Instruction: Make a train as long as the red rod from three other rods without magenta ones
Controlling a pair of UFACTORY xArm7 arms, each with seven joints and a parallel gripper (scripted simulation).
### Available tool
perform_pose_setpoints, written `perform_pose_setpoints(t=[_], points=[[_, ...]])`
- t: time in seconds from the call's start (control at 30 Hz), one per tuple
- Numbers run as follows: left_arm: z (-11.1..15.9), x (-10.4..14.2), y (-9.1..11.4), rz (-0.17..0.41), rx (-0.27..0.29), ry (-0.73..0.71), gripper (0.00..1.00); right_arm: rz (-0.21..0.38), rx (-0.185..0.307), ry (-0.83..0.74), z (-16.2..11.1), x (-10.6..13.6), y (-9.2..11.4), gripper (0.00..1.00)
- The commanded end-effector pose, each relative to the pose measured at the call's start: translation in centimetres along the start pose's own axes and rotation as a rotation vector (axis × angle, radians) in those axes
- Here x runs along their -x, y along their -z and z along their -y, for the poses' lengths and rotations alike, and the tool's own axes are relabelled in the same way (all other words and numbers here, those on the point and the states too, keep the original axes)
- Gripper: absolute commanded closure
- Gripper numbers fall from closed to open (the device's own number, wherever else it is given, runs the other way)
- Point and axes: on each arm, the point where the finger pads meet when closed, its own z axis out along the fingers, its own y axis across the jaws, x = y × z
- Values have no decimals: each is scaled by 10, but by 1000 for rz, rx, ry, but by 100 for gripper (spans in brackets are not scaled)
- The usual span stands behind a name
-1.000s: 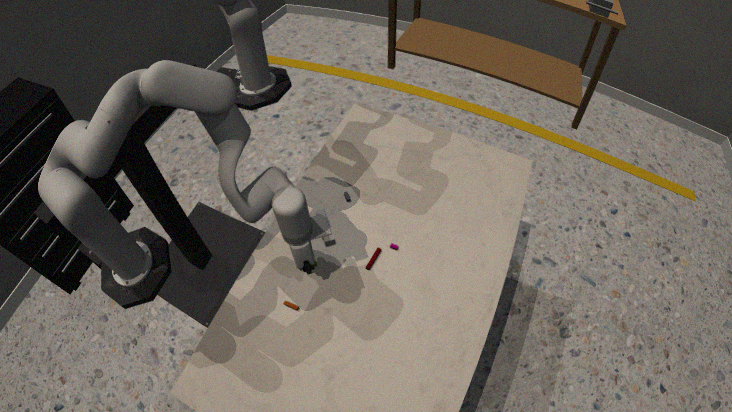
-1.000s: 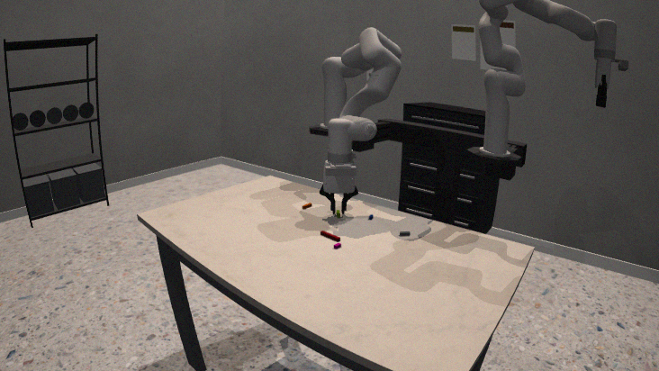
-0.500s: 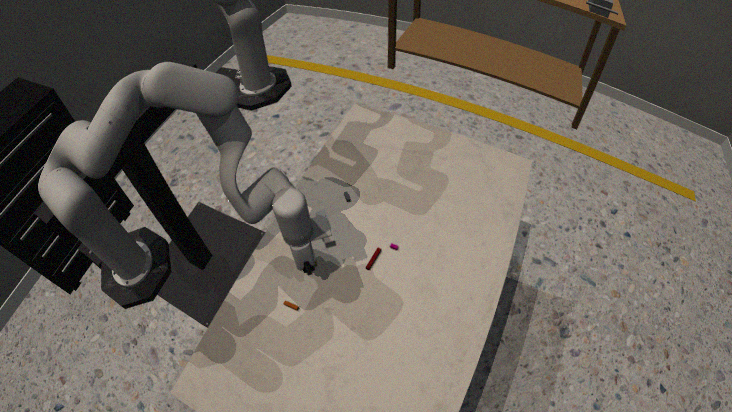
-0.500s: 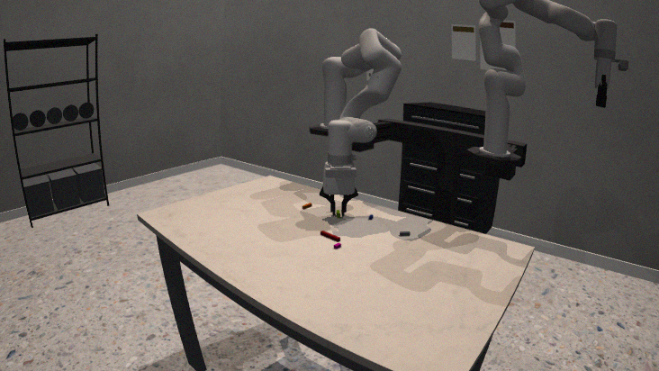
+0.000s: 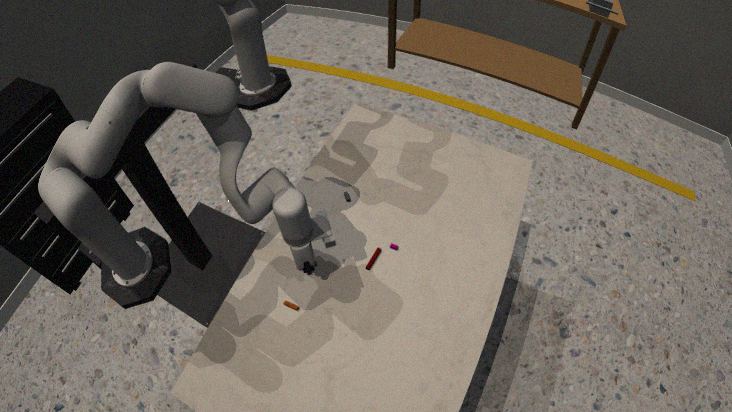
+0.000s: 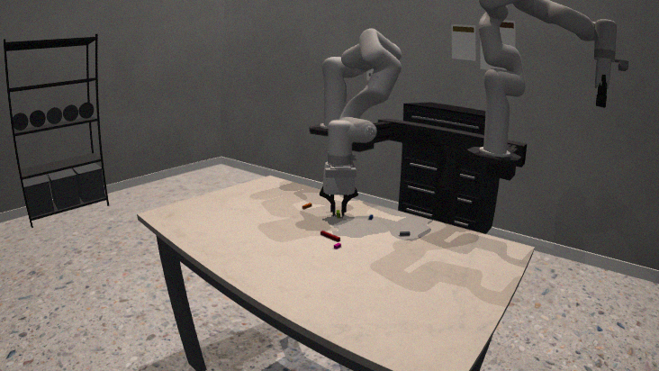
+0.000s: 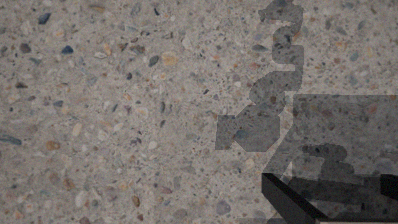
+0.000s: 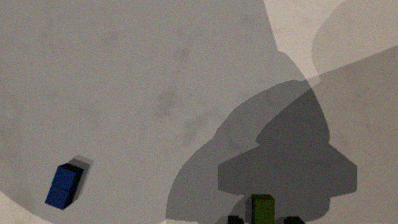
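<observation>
Loose straddle, risk of a skewed pinch
The lime rod (image 5: 315, 264) (image 6: 338, 213) (image 8: 263, 209) lay between the right gripper's (image 5: 307, 267) (image 6: 338, 212) (image 8: 265, 220) part-open, ungripping fingers; uneven closing could have twisted it. The two blue rods (image 6: 370, 216) (image 8: 64, 186) sat well aside. The left gripper (image 6: 600, 97) hung wide open, away from the table (image 5: 435, 307) (image 6: 276, 276).

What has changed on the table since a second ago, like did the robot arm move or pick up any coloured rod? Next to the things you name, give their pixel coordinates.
Nothing visibly changed. The right gripper (image 5: 307, 267) (image 6: 338, 215) (image 8: 264, 221) is still around the yellow-green rod (image 6: 338, 213) (image 8: 263, 210) without gripping it. The left gripper (image 6: 600, 104) and the red (image 5: 373, 258) (image 6: 329, 236), orange (image 5: 290, 305) (image 6: 307, 205), grey (image 5: 347, 196) (image 6: 404, 233) and magenta (image 5: 393, 246) (image 6: 337, 246) rods stayed put.
</observation>
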Motion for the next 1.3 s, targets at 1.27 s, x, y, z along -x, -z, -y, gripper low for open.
perform_pose_setpoints(t=[1.27], points=[[0, -1, 2, -5, 1, 0, 0, -4, 0, 0, 0, -2, 1, 94]])
